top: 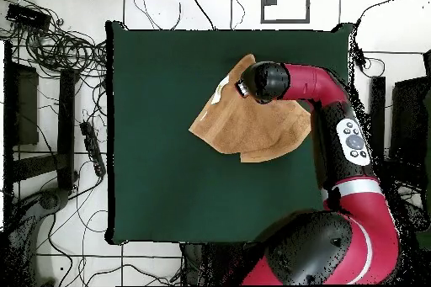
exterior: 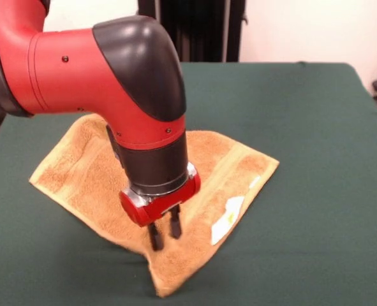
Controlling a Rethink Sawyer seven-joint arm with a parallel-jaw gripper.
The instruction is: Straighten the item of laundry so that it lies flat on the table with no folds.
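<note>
**Gripper set over the towel's near corner, with the cloth running away toward 10 o'clock**

In the front view the gripper [exterior: 165,234] is seen low over the orange-tan towel [exterior: 92,172], its two dark fingers [exterior: 154,237] drawn close together with only a narrow gap between them. Whether a pinch of terry is caught between the tips cannot be told; they are down at the cloth's surface.

The towel is spread on the green table [exterior: 316,146], slightly left of centre in that view, and is not yet fully flat. A pointed corner [exterior: 164,290] is drawn out toward 6 o'clock from the gripper, and the white label [exterior: 228,220] lies just beside the gripper at 3 o'clock. The bulk of the cloth extends from the gripper toward 10 o'clock, under and behind the arm.

In the overhead view the towel [top: 227,128] is seen in the upper right part of the table [top: 160,183], with the arm's wrist over its upper right area.

The coming move is judged to turn on this: most of the cloth lies to one side of the fingers and the narrowed corner to the other, so any pull would best be made away from the bulk, toward 6 o'clock in the front view.
</note>
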